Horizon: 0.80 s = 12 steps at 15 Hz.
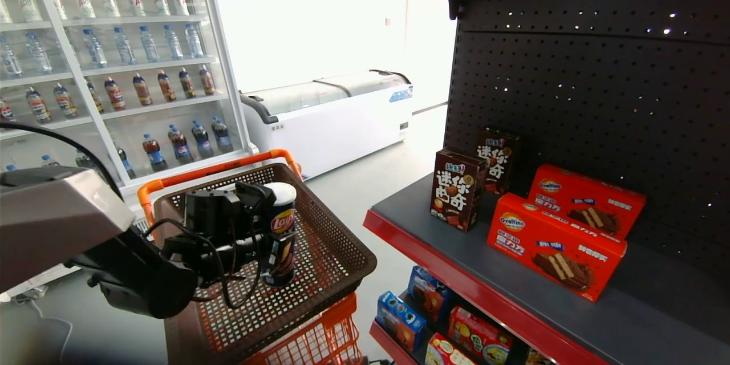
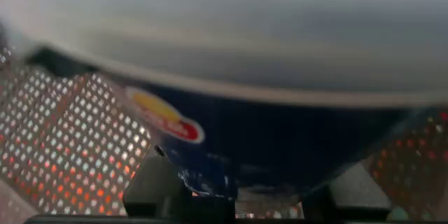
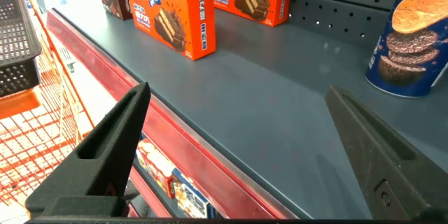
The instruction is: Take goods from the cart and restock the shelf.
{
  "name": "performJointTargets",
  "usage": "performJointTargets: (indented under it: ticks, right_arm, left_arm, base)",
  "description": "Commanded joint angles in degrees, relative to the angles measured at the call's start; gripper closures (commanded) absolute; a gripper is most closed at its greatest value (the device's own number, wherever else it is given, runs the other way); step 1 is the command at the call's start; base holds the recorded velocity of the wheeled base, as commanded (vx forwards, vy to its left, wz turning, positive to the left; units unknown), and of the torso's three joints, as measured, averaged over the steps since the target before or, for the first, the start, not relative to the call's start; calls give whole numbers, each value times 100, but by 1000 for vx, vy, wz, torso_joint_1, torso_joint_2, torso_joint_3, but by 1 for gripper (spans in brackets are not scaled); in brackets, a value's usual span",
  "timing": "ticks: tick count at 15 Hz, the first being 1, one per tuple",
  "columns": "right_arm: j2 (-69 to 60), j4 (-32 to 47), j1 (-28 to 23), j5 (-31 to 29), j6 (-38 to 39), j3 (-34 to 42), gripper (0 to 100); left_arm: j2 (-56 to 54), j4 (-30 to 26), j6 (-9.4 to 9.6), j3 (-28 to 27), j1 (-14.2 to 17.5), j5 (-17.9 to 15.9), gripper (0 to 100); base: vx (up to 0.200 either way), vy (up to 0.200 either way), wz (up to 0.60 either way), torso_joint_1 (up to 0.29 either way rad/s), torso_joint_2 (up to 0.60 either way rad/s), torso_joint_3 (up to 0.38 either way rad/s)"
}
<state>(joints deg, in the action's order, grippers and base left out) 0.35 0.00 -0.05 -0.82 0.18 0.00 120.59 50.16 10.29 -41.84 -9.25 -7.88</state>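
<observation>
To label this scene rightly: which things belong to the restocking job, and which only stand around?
Job: chip can in left gripper; cart basket; shelf; open right gripper.
Standing around: drinks fridge; chest freezer; orange boxes and dark boxes, already shelved.

- A dark grey shelf board (image 1: 433, 222) with a red front edge.
- Two dark brown upright cartons (image 1: 456, 189) stand near its open end, one behind the other.
- Two orange flat boxes (image 1: 556, 245) lie beside them, the rear one nearer the perforated black back panel (image 1: 570, 68).
- A blue cylindrical chip can (image 3: 413, 35) stands upright farther along, near the panel.
</observation>
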Motion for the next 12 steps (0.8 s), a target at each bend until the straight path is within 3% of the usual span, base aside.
performJointTargets:
  ticks: [1, 2, 3, 7, 9, 12]
  right_arm:
    - [9, 0, 5, -6, -1, 0, 0]
    - [9, 0, -4, 3, -1, 0, 0]
    - [9, 0, -4, 3, -1, 0, 0]
    - [9, 0, 5, 3, -1, 0, 0]
    - [9, 0, -4, 3, -1, 0, 0]
    - [9, 0, -4, 3, -1, 0, 0]
  left_arm:
    - [-1213, -1299, -45, -597, -15, -30, 100]
    - [-1609, -2063, -194, -844, -42, -39, 100]
    - [-1855, -2318, -299, -905, -42, -39, 100]
    - [-2628, -3364, -352, -1221, -33, -74, 100]
    - [-2619, -2617, -396, -1186, -33, -592, 100]
    - [-2672, -2424, -387, -1125, -42, -759, 100]
  base:
    - [0, 0, 0, 0, 0, 0]
    - [0, 0, 0, 0, 0, 0]
    - [0, 0, 0, 0, 0, 0]
    - [0, 0, 0, 0, 0, 0]
    - [0, 0, 0, 0, 0, 0]
    - [0, 0, 0, 0, 0, 0]
